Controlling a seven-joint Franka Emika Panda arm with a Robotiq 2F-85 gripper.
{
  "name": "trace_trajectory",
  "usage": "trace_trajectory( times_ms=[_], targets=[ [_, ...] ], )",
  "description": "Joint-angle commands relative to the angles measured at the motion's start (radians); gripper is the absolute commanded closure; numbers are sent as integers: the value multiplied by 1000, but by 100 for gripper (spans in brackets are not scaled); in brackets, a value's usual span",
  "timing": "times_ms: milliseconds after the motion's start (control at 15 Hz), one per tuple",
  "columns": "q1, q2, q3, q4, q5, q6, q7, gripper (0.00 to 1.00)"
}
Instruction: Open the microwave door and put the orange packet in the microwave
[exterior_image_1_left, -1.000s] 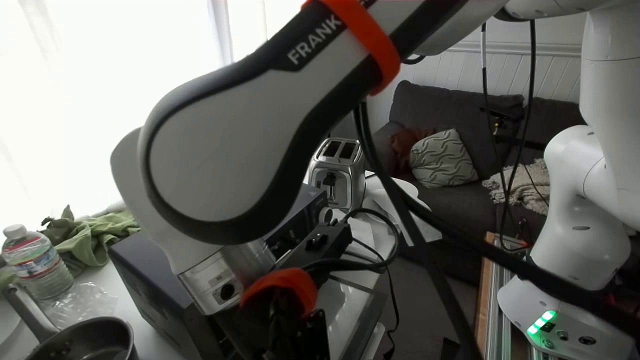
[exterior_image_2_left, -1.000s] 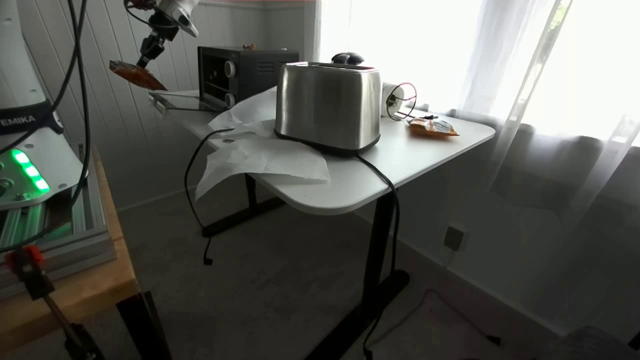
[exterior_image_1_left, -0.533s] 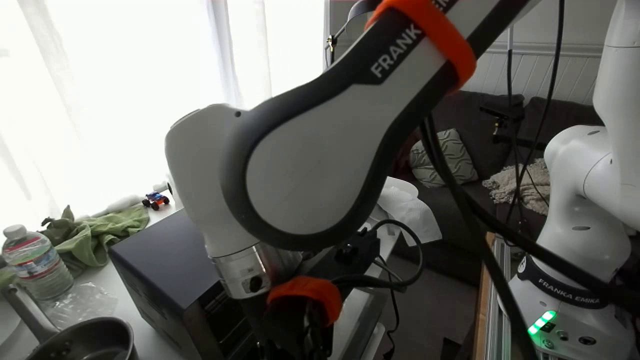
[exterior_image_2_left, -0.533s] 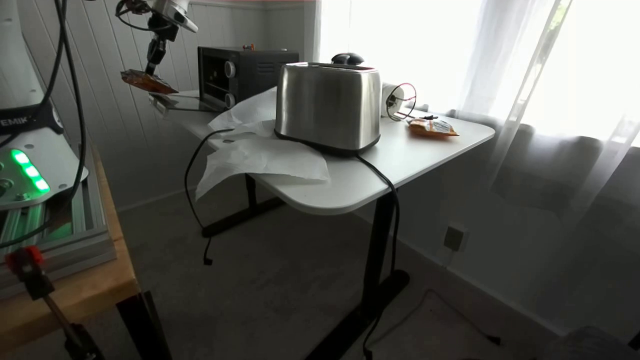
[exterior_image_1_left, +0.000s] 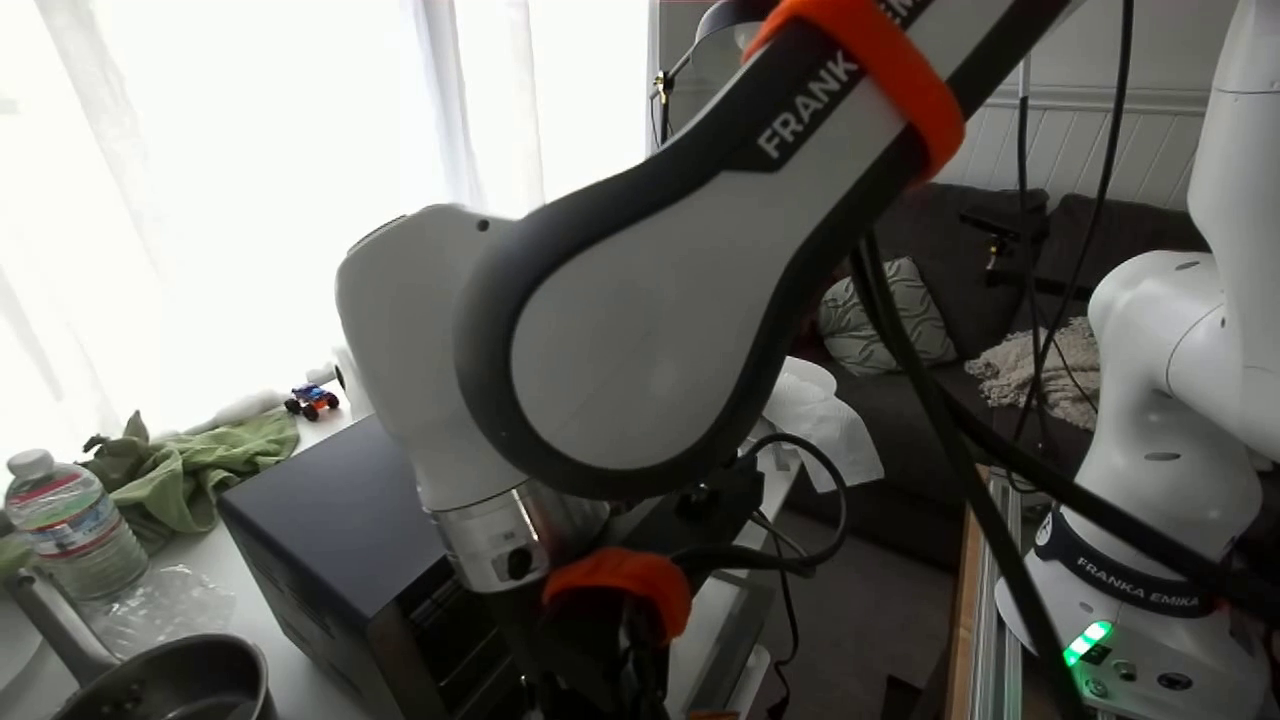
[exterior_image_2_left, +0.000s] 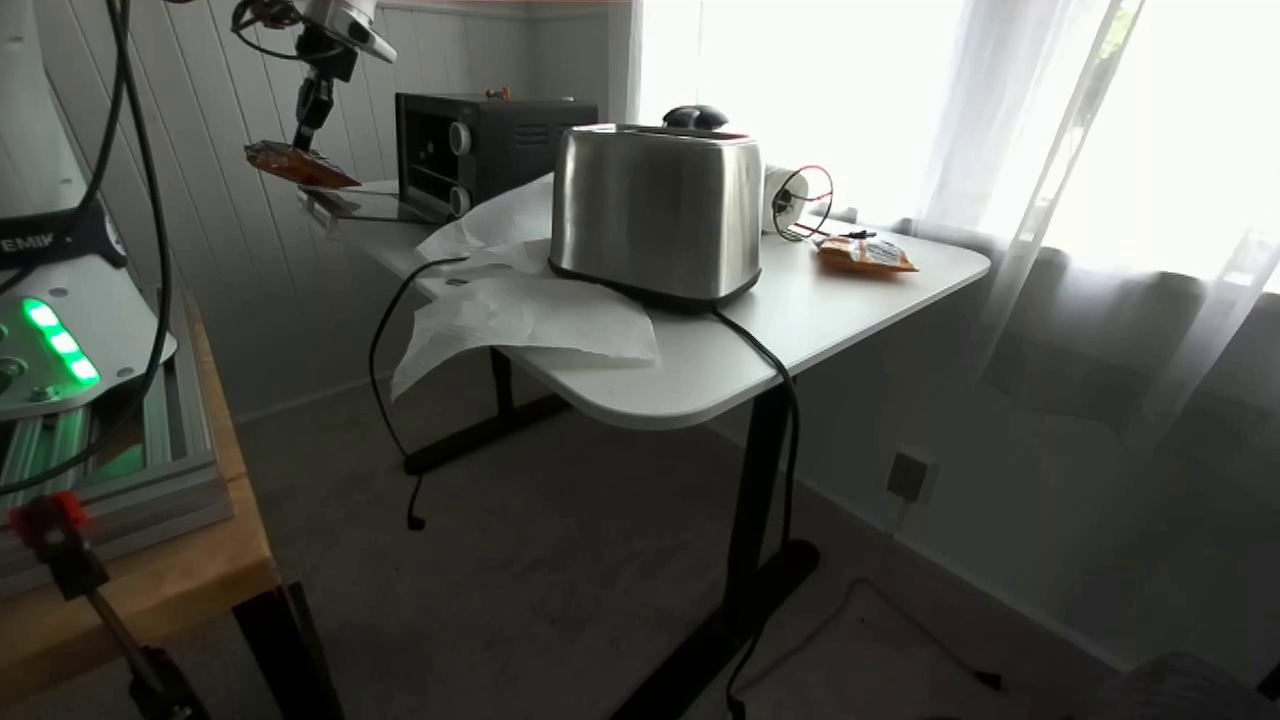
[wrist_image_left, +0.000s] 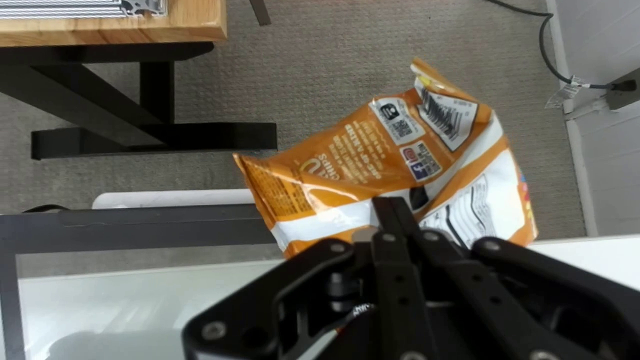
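The black microwave (exterior_image_2_left: 520, 145) stands at the table's far end in an exterior view. Its top (exterior_image_1_left: 340, 510) also shows in an exterior view, partly behind the arm. The microwave door (exterior_image_2_left: 370, 205) is folded down open; its dark frame and glass (wrist_image_left: 150, 230) lie below the gripper in the wrist view. The orange packet (wrist_image_left: 345, 160) is a crinkled bag of chips. My gripper (wrist_image_left: 390, 202) is shut on the packet's near part. The gripper (exterior_image_2_left: 302, 140) holds the packet (exterior_image_2_left: 325, 173) tilted, just above the open door's outer end, outside the cavity.
A steel toaster (exterior_image_2_left: 655, 215) and paper towels (exterior_image_2_left: 530, 315) are on the table. Another orange packet (exterior_image_2_left: 865, 256) lies near its far corner. A pan (exterior_image_1_left: 170, 680), water bottle (exterior_image_1_left: 75, 530), green cloth (exterior_image_1_left: 200, 465) and toy car (exterior_image_1_left: 312, 401) stand around the microwave.
The arm has swung to the right in an exterior view, uncovering more of the microwave. The gripper and held packet moved a little toward the microwave and lower, then barely moved in the last half second.
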Motion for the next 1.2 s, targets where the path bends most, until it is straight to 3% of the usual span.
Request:
trace_trajectory(
  times_ms=[0,467,933,1133],
  targets=[
    [7,-63,-2,-45,-94,2,79,100],
    [-3,-136,2,-110,-260,60,215,100],
    [-25,-153,-18,-183,-472,286,336,100],
    [-32,-160,-29,-190,-563,329,380,100]
  ],
)
